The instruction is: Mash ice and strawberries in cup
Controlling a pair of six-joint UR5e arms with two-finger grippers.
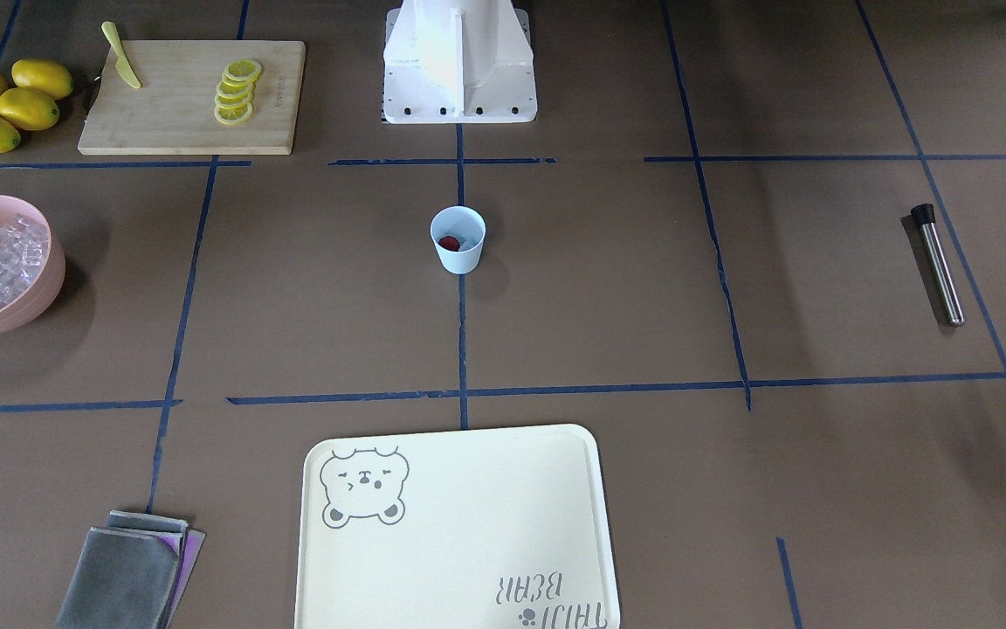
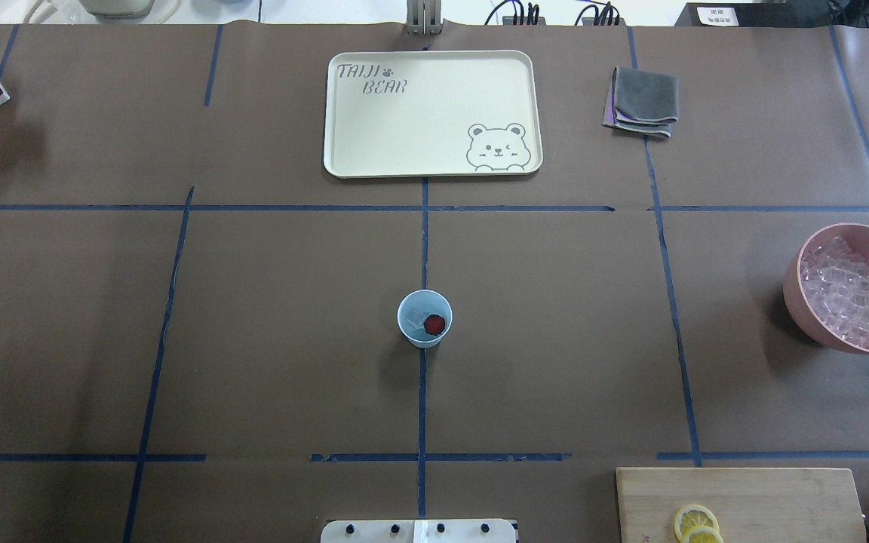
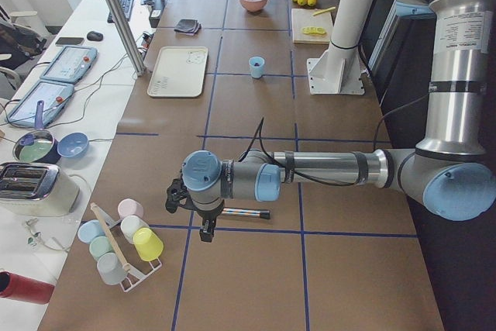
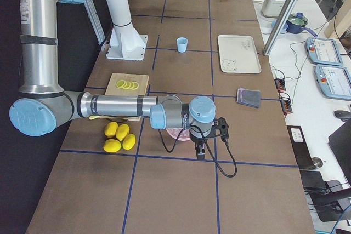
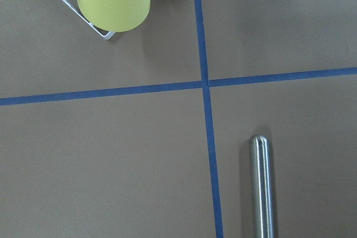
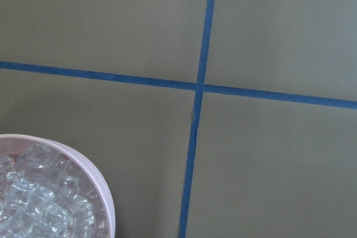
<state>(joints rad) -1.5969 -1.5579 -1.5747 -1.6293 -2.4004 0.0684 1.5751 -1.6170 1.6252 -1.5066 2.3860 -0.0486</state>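
Note:
The pale-blue cup stands upright at the table's middle, also in the front view. Inside it lie a dark-red strawberry and a clear ice cube. More ice fills a pink bowl at the right. A steel muddler with a black end lies at the robot's far left, also in the left wrist view. My left gripper hangs over that muddler. My right gripper hangs by the pink bowl. Both show only in side views, so I cannot tell if they are open or shut.
A cream bear tray and a folded grey cloth lie at the far side. A cutting board holds lemon slices and a yellow knife, with whole lemons beside it. A cup rack stands beyond the muddler.

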